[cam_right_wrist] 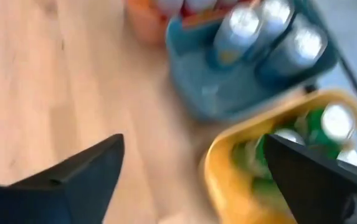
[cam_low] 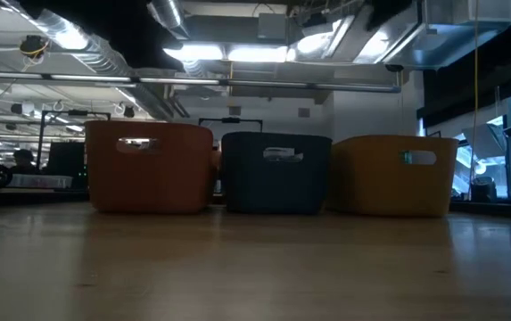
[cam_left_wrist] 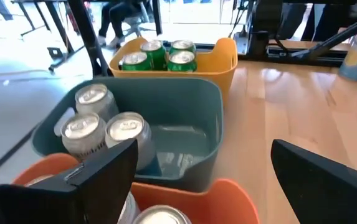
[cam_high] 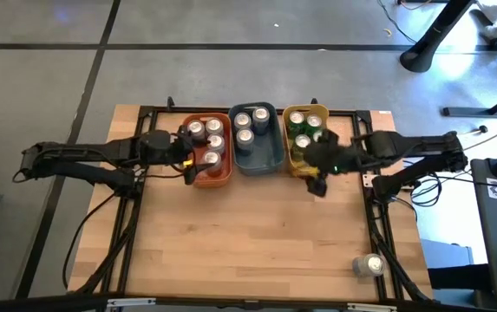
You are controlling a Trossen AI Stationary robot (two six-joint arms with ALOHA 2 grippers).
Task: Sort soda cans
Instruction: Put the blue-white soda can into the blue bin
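Three bins stand side by side at the table's far middle: orange (cam_high: 207, 149) with red cans, blue (cam_high: 257, 139) with silver-grey cans (cam_left_wrist: 97, 121), yellow (cam_high: 304, 139) with green cans (cam_left_wrist: 156, 55). One silver can (cam_high: 369, 264) stands alone near the table's near right corner. My left gripper (cam_high: 187, 160) hovers open over the orange bin's left side (cam_left_wrist: 204, 149), with a can top (cam_left_wrist: 162, 216) below between its fingers. My right gripper (cam_high: 317, 182) is open at the yellow bin's near end (cam_right_wrist: 194, 140). Neither gripper holds anything.
The low view shows the three bins (cam_low: 277, 174) in a row and bare wood in front of them. Black frame rails (cam_high: 131, 217) run along the table's left and right sides. The wide near half of the table holds only the lone can.
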